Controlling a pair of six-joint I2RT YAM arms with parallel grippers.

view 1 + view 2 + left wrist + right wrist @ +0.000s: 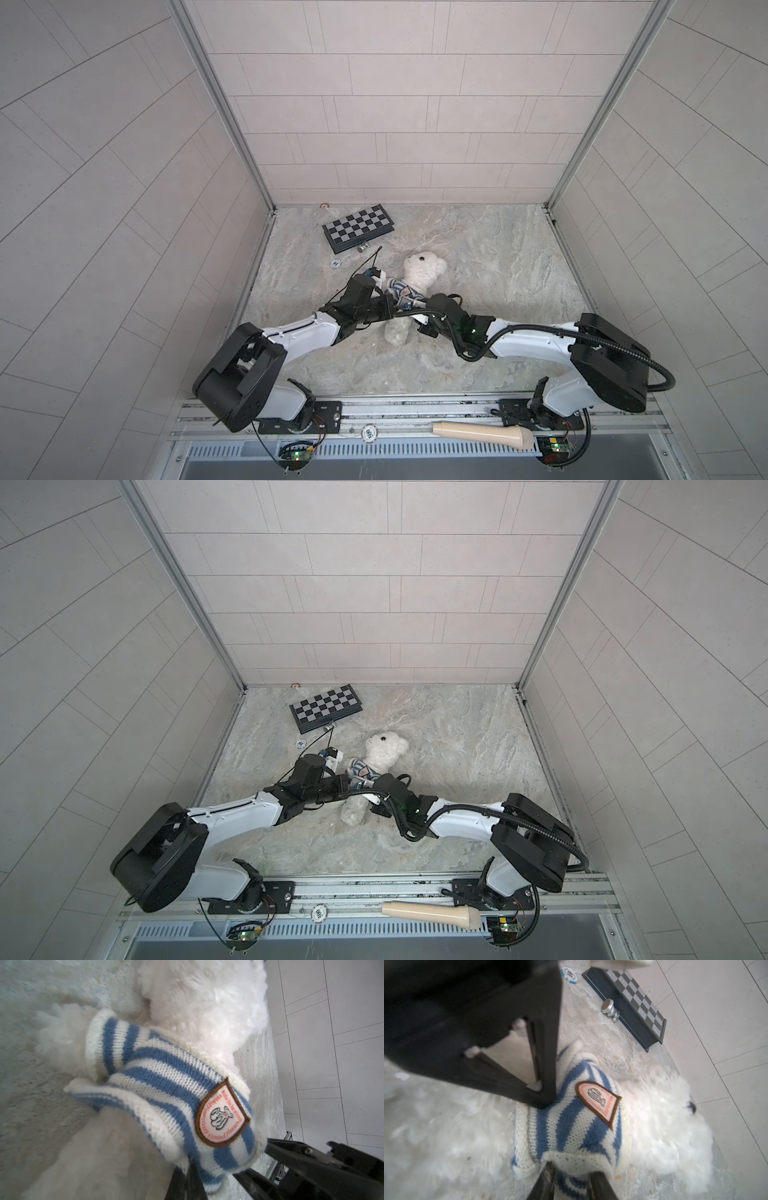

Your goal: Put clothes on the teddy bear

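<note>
Teddy bear [424,270] lying under both jaws, middle hidden by arms in both top views. Left gripper [543,1102] pinched closed on shirt [166,1084] hem. Right gripper [571,1169] jaws parted, blurred hem lying between them.

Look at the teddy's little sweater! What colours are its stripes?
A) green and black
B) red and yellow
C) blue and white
C: the knitted shirt on the teddy bear has blue and white stripes, with a brown-edged badge sewn on.
</note>
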